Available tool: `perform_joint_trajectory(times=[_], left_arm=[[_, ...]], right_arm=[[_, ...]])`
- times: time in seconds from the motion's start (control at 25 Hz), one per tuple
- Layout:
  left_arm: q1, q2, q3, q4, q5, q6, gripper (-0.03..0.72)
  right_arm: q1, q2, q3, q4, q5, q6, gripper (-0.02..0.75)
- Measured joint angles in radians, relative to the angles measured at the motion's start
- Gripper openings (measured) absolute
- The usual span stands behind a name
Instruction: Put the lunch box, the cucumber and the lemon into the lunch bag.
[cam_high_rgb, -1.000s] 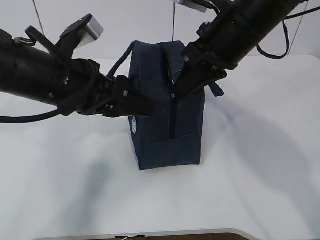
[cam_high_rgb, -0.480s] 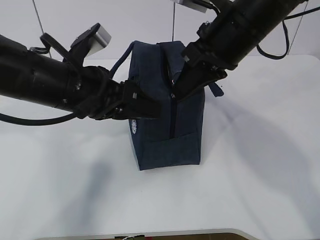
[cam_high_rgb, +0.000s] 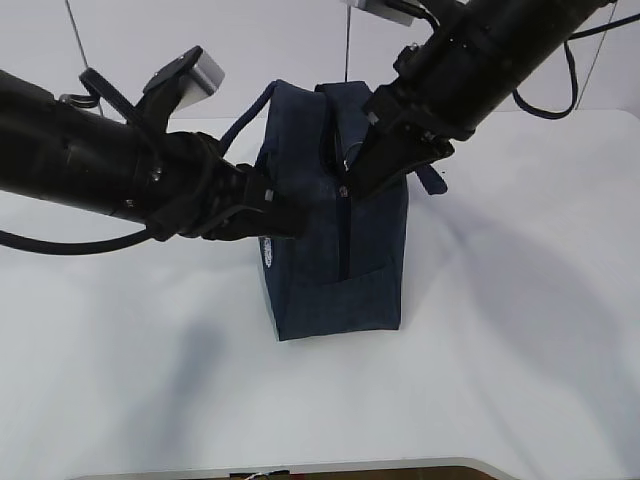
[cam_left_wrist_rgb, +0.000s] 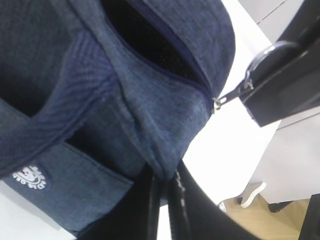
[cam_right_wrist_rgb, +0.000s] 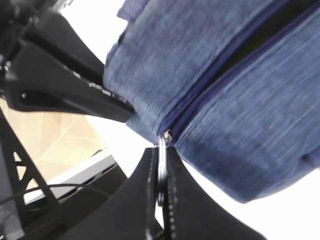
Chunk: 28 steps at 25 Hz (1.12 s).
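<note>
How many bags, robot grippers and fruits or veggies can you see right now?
Bags: 1, the lunch bag
Grippers: 2, the left gripper and the right gripper
Fruits or veggies: 0 in view
Total: 3

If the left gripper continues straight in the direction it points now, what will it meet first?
The left gripper is shut on a fold of the bag, so it would likely press straight into the bag's side. Nothing else lies between them.
</note>
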Motion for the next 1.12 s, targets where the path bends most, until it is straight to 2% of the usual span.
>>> perform_joint_trajectory(times=[0.28, 1.12], left_arm=[[0.000, 0.000, 0.000, 0.000, 0.000, 0.006, -0.009], [0.000, 0.000, 0.000, 0.023, -0.004, 0.006, -0.009]], right_arm=[[0.000, 0.005, -0.030, -0.032, 0.004, 0.007, 0.005], [0.001, 0.144, -0.280, -0.076, 0.035, 0.086, 0.005]])
